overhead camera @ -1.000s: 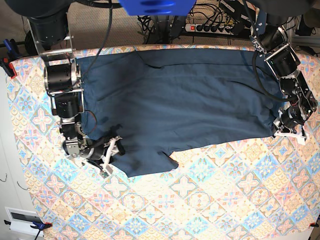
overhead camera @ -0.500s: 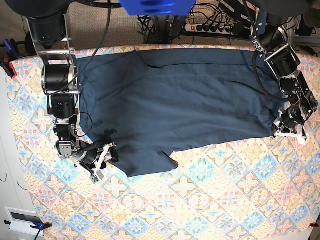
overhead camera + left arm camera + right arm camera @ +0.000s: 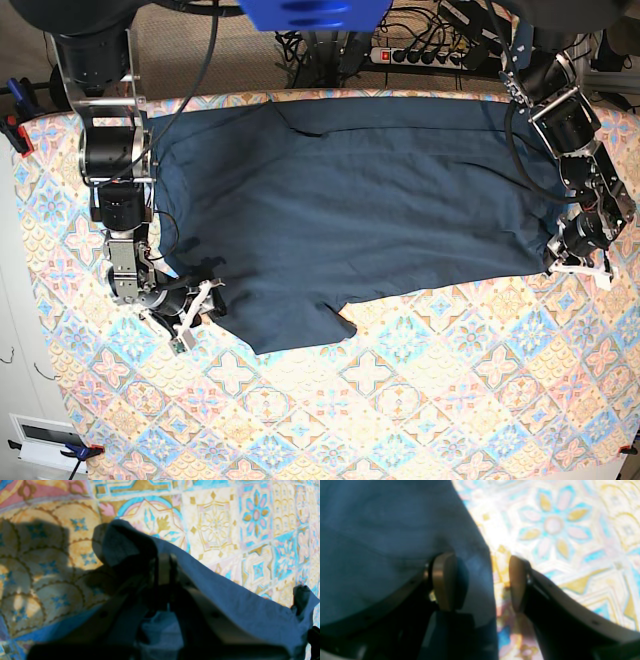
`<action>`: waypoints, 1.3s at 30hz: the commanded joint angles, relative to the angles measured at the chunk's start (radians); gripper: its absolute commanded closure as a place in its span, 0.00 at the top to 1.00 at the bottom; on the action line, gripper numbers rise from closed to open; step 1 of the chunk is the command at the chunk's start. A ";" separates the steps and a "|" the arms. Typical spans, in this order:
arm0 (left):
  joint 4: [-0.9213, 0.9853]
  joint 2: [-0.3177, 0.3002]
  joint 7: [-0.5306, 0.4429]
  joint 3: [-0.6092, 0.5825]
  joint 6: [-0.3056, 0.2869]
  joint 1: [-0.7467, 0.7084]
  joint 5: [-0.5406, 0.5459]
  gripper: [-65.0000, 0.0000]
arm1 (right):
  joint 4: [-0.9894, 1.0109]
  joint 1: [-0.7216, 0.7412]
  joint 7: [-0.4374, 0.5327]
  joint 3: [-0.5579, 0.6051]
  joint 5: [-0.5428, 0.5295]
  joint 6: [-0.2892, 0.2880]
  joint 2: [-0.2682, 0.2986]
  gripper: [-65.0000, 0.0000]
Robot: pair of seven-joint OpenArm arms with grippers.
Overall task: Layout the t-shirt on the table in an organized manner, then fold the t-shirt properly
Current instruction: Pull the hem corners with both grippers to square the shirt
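You had the t-shirt (image 3: pixel 350 215) spread across the far half of the worktop (image 3: pixel 450 400), its long side running along the back edge, one flap hanging toward the near side around the middle.

Your left pincer (image 3: pixel 578 262) was pressed together on the shirt's corner at the side of the worktop. In the left wrist view the fabric draped up and over the closed tips (image 3: pixel 163 570), so the cloth was lifted a little there rather than lying flat. I judge you held that corner to anchor one end while the other arm worked, keeping the shirt taut enough to smooth.

Your right pincer (image 3: pixel 195 305) was spread wide at the opposite end, low over the shirt's edge. The right wrist view showed one pad (image 3: pixel 443 580) over blue cloth and the other pad (image 3: pixel 517 582) over the bare patterned cover, with the hem running between them. That straddle looked like a setup for taking the hem; nothing was gripped there.

The shirt looked only roughly laid out, with wrinkles and an uneven lower outline, so folding had not begun.
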State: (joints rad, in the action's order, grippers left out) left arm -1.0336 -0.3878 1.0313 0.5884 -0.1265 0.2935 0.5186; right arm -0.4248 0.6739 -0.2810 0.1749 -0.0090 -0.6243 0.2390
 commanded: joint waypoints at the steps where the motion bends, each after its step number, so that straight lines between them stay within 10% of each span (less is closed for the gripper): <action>1: -0.020 -0.021 -0.013 0.002 -0.005 0.023 0.012 0.00 | -0.013 0.023 0.007 0.022 -0.012 -0.002 0.010 0.50; 7: -0.020 -0.021 -0.013 0.002 -0.005 0.023 0.012 0.00 | -0.009 0.020 0.027 0.130 -0.012 -0.002 0.010 0.46; 13: -0.020 -0.021 -0.013 0.002 -0.005 0.025 0.012 0.00 | -0.009 0.020 0.053 0.131 -0.012 -0.002 0.009 0.00; 31: -0.020 0.000 -0.013 -0.003 -0.005 0.085 0.012 0.00 | -0.277 -0.104 0.056 0.127 -0.019 -0.002 0.116 0.00; 39: -0.020 0.011 -0.012 -0.005 -0.005 0.108 0.087 0.00 | -0.432 -0.174 -0.033 -0.085 -0.019 -0.074 0.121 0.00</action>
State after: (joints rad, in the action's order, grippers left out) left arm -1.0336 -0.3576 1.0321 0.5838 -0.1268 0.3771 0.5941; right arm -0.8322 0.4595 -0.3531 0.0982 -0.0055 -0.7067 0.3462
